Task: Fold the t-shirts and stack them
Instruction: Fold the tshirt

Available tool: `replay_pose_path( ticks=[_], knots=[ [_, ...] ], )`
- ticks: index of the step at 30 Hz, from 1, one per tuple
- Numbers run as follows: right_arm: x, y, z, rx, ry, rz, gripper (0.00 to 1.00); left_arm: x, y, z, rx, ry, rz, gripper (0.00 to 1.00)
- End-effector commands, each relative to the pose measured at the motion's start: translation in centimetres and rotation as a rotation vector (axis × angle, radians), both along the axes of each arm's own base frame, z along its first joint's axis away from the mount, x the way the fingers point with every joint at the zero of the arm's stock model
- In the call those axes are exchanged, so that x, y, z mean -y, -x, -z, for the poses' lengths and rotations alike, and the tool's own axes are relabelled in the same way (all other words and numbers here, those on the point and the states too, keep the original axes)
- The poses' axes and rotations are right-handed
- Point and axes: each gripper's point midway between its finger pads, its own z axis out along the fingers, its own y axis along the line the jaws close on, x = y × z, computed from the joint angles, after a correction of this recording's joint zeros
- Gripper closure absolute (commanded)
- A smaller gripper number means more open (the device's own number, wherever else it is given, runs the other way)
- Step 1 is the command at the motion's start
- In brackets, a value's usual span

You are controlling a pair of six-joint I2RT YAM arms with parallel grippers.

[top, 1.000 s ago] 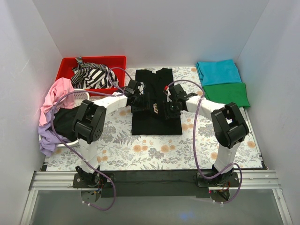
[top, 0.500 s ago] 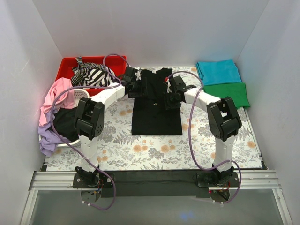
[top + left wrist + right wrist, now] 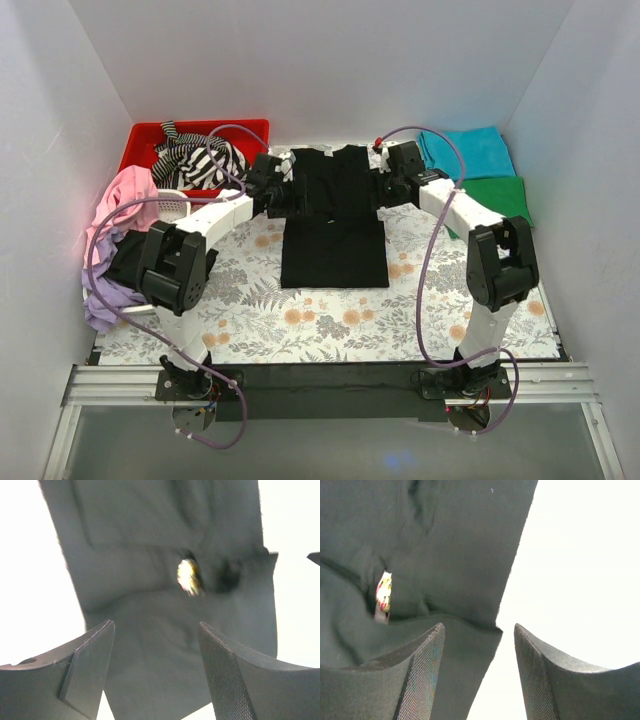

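A black t-shirt [image 3: 335, 240] lies folded into a long strip at the table's middle. My left gripper [image 3: 277, 193] stands open at its far-left edge. The right gripper [image 3: 388, 183] stands open at its far-right edge. In the left wrist view the open left gripper [image 3: 155, 625] hangs over the black cloth [image 3: 165, 600], gripping nothing. A speck of coloured print [image 3: 187, 576] peeks from a fold. In the right wrist view the open right gripper [image 3: 479, 626] straddles the shirt's edge [image 3: 470, 645]. A folded teal t-shirt [image 3: 465, 152] and a green one [image 3: 488, 200] lie at the far right.
A red bin [image 3: 140, 135] at the far left holds a striped t-shirt [image 3: 195, 160]. A white basket [image 3: 175, 205] at the left carries pink [image 3: 125, 195], lilac [image 3: 100, 295] and black cloth [image 3: 135, 260]. White walls close three sides.
Both grippers have moved from over the shirt's middle toward its far end and outward to its side edges. The right jaws have opened wider. The shirt lies flat.
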Motion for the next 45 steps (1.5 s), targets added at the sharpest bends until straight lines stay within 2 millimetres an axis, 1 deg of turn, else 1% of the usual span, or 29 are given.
replay_pose_path(
  ticks=[1,2,3,4,5,6,7,8,9,10,11,12,14,15,17,18,21,23,24,26,28,30,35,36,37,41,43,44,45],
  knots=[
    [0.7,2.7,-3.0,0.011,-0.042,0.005,0.36,1.2,5.5,-2.2,-0.059,0.147,0.107,0.34],
    [1.5,4.7,-1.0,-0.053,-0.031,0.01,0.36,0.8,6.5,-1.9,-0.072,0.148,0.101,0.34],
    [1.4,5.9,-1.7,-0.057,-0.065,-0.009,0.36,0.2,7.2,-2.5,-0.048,0.145,0.088,0.34],
    [1.9,7.9,0.2,-0.116,-0.065,-0.003,0.35,-1.5,8.8,-0.1,-0.091,0.093,0.034,0.3],
    [2.1,8.9,0.5,-0.133,-0.075,-0.006,0.35,-2.1,9.5,0.4,-0.092,0.077,0.02,0.27],
    [1.8,9.9,-0.4,-0.132,-0.117,-0.03,0.32,-2.9,10.1,-0.1,-0.074,0.071,-0.01,0.26],
    [2.0,10.8,0.1,-0.151,-0.126,-0.031,0.31,-3.9,11.4,1.4,-0.103,0.051,-0.043,0.25],
    [2.5,12.2,1.1,-0.188,-0.133,-0.025,0.29,-4.2,12.1,1.7,-0.106,0.056,-0.054,0.24],
    [2.0,13.2,0.5,-0.189,-0.171,-0.053,0.24,-4.2,12.4,1.6,-0.099,0.08,-0.07,0.23],
    [2.1,13.6,0.5,-0.196,-0.185,-0.052,0.23,-4.4,12.8,1.1,-0.084,0.094,-0.083,0.22],
    [2.2,14.0,0.4,-0.201,-0.203,-0.047,0.22,-4.7,14.0,2.1,-0.108,0.1,-0.089,0.21],
    [2.2,14.8,0.6,-0.215,-0.226,-0.051,0.21,-4.6,14.2,2.1,-0.104,0.118,-0.09,0.2],
    [2.8,15.3,1.1,-0.233,-0.235,-0.023,0.2,-5.0,14.9,2.7,-0.12,0.123,-0.113,0.2],
    [2.8,15.9,1.6,-0.258,-0.251,-0.016,0.2,-4.7,15.1,2.7,-0.126,0.137,-0.102,0.19],
    [3.3,16.1,2.2,-0.276,-0.271,0.013,0.2,-4.3,15.5,3.2,-0.149,0.155,-0.086,0.19],
    [3.3,16.8,2.9,-0.309,-0.293,0.021,0.2,-3.8,15.9,3.4,-0.167,0.186,-0.061,0.19],
    [3.2,17.0,3.7,-0.329,-0.337,0.023,0.2,-3.5,16.8,4.7,-0.201,0.211,-0.057,0.19],
    [3.1,17.3,4.3,-0.355,-0.357,0.022,0.2,-3.3,17.0,5.0,-0.207,0.221,-0.05,0.19],
    [3.0,17.6,4.8,-0.376,-0.362,0.022,0.21,-3.3,17.1,5.6,-0.23,0.217,-0.047,0.18],
    [2.5,17.9,5.4,-0.397,-0.392,0.017,0.21,-2.8,17.2,5.8,-0.245,0.237,-0.038,0.17],
    [1.9,18.4,5.5,-0.416,-0.435,0.002,0.22,-2.5,17.6,6.4,-0.275,0.253,-0.029,0.16],
    [1.4,18.8,5.7,-0.44,-0.47,-0.004,0.23,-2.2,17.6,6.5,-0.285,0.275,-0.026,0.13],
    [1.1,19.6,6.3,-0.477,-0.505,0.005,0.26,-1.6,18.6,7.0,-0.331,0.317,-0.012,0.13],
    [1.0,19.9,6.6,-0.495,-0.514,0.006,0.28,-1.6,18.7,7.1,-0.334,0.323,-0.011,0.15],
    [0.9,19.8,6.7,-0.49,-0.522,-0.001,0.3,-1.6,18.9,7.2,-0.342,0.331,-0.016,0.16],
    [0.2,20.2,7.4,-0.525,-0.56,-0.013,0.38,-1.6,20.1,8.2,-0.399,0.337,-0.017,0.29],
    [0.2,20.4,8.0,-0.542,-0.561,-0.007,0.43,-1.9,20.6,8.7,-0.413,0.33,-0.029,0.39],
    [0.2,20.4,8.2,-0.547,-0.561,-0.006,0.5,-2.0,20.8,8.8,-0.417,0.328,-0.03,0.43],
    [0.2,20.6,8.5,-0.56,-0.559,-0.001,0.52,-2.2,21.0,9.1,-0.419,0.321,-0.038,0.5]
  ],
)
